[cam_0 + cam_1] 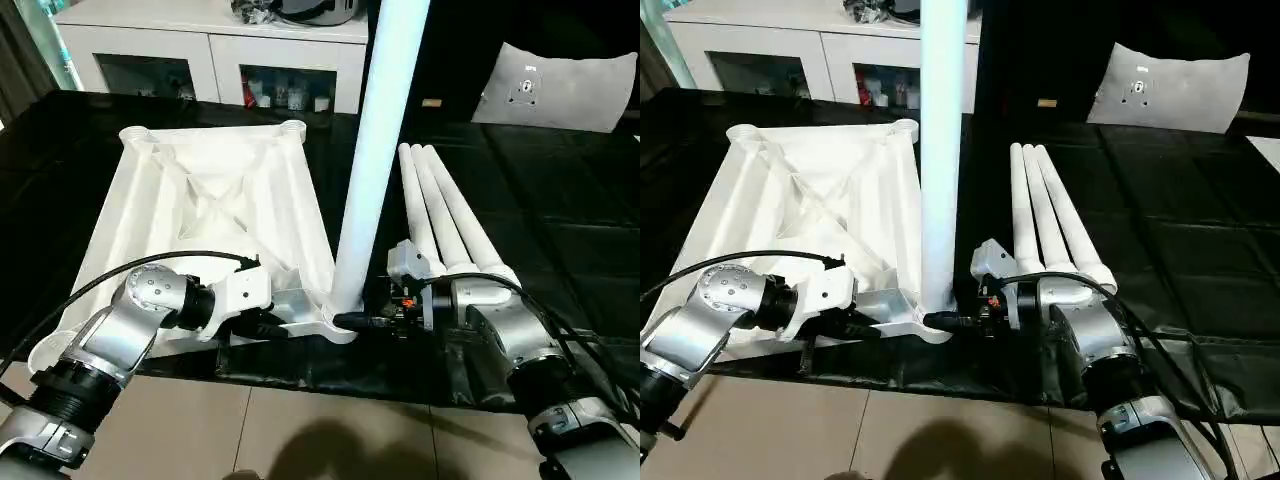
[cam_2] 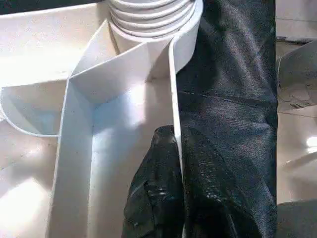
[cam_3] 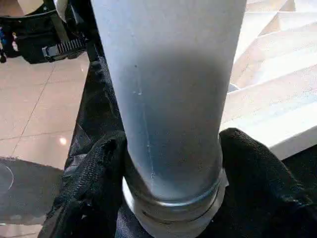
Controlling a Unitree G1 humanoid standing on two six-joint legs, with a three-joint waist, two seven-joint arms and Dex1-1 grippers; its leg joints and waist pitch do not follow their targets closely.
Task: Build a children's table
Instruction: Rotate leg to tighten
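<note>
Right gripper [image 3: 171,163] clasps upright table leg [image 3: 168,89].

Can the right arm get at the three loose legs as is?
Probably yes: the loose legs lie uncovered just beyond it. But the right end effector is shut on the upright leg and must release first.

The table top [image 1: 215,215] lies underside up on the black mat [image 1: 560,200]. One leg [image 1: 375,160] stands upright in its near right corner socket. Three legs [image 1: 445,215] lie side by side to its right. A cabinet [image 1: 215,45] stands behind.
</note>
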